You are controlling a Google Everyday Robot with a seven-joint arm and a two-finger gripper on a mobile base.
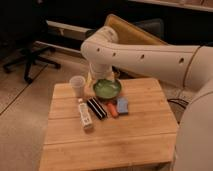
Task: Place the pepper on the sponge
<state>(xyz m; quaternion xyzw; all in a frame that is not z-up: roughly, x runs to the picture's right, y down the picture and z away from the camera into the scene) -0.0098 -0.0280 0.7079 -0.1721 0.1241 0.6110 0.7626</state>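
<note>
End effector (101, 79) by green bowl (107, 90), pepper (113, 109) apart, beside sponge (122, 104)

One camera, high and fairly near, looks obliquely down on the wooden table (135, 135).
The tabletop fills the 6 o'clock half; the arm (150, 55) enters from 3 o'clock, and the gripper (104, 76) hangs just beyond the green bowl (107, 89), toward 12 o'clock.

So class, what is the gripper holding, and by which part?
Nothing: the gripper hangs open behind the green bowl; the pepper lies on the table beside the sponge.
</note>
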